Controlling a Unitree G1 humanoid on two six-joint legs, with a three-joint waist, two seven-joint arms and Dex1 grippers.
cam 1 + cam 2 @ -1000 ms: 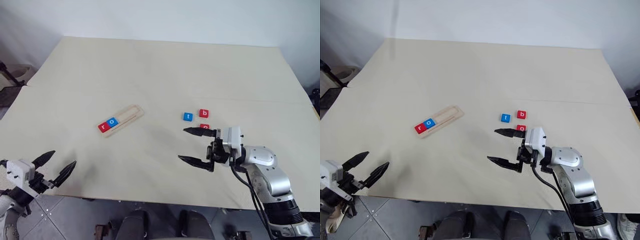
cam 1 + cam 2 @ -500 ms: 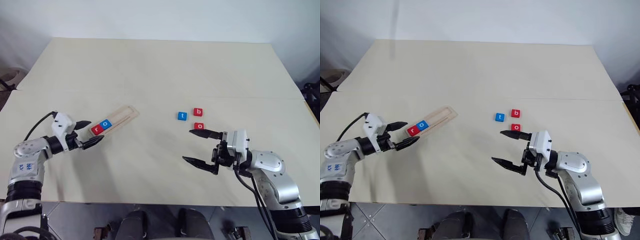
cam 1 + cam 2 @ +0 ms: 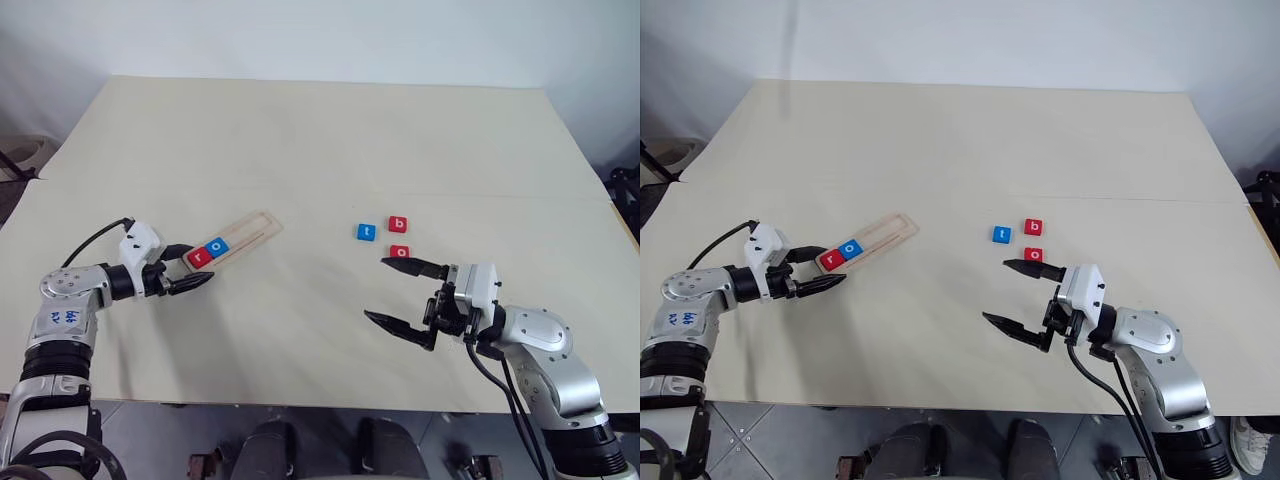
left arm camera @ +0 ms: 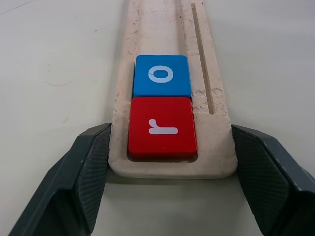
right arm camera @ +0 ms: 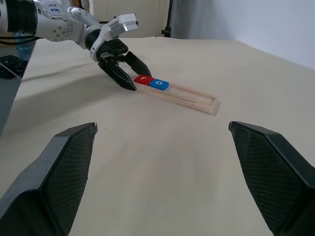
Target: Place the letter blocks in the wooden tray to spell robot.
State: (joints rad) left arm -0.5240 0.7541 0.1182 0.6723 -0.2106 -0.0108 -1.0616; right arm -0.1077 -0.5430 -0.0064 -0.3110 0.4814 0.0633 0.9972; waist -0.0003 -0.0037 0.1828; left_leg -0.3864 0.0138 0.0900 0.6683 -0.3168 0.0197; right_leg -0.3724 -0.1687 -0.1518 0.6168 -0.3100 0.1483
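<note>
Tray: wooden tray (image 3: 233,239) on counter (image 3: 300,140), r, o seated.
Loose letter blocks (image 3: 398,224): 3 o'clock of tray; judged light, rigid, best pinched by edges.
Left gripper (image 3: 184,269): jaws open astride tray end.
Right gripper (image 3: 402,293): jaws open, empty.

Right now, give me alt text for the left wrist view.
The left hand straddles the near end of the wooden tray, one open finger on each side. A red r block sits at that end, a blue o block right behind it.

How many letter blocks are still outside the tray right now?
3. Blue t, red b and red o lie loose on the table, just beyond the right gripper. Red r and blue o already sit in the tray.
</note>
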